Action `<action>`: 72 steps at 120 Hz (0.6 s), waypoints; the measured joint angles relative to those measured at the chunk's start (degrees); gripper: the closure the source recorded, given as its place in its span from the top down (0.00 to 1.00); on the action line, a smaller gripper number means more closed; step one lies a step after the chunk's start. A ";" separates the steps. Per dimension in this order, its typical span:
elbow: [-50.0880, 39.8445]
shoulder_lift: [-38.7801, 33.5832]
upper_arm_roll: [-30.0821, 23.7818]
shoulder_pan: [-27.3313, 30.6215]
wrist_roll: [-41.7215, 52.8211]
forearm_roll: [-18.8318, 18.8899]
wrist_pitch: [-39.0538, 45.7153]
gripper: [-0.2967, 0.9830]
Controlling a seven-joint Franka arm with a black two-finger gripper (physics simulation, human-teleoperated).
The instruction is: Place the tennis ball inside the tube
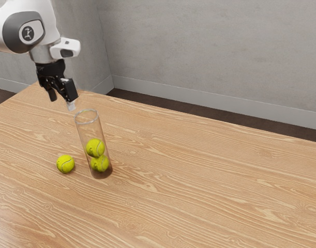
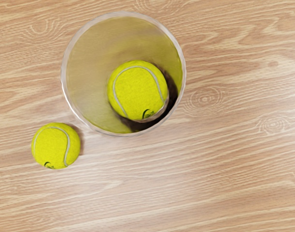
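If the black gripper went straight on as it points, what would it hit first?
Probably the wooden table, beside the clear tube; depth is unclear, so my gripper might clip the tube instead.

Upright on the brown wooden tabletop [image 1: 209, 175], a clear cylindrical tube [image 1: 90, 129]. At the tube's bottom, a round yellow-green felt tennis ball [image 1: 100, 164]; directly above, a second ball [image 1: 95, 148]. Just beside the tube, toward the exterior view's left, a third ball [image 1: 65, 164].

I can read no words or numbers. Above my gripper [image 1: 62, 102], the arm's casing [image 1: 13, 32] bears a round emblem [image 1: 27, 33]. Below it, dark marks on the tubed upper ball [image 2: 135, 89] and the loose ball [image 2: 56, 145] stay illegible.
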 joint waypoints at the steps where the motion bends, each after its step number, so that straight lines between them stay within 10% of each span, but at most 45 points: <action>1: -0.37 -0.05 0.18 -0.04 0.25 0.01 0.34 0.77; 72: -16.04 9.57 6.21 6.53 25.61 -0.57 25.27 0.77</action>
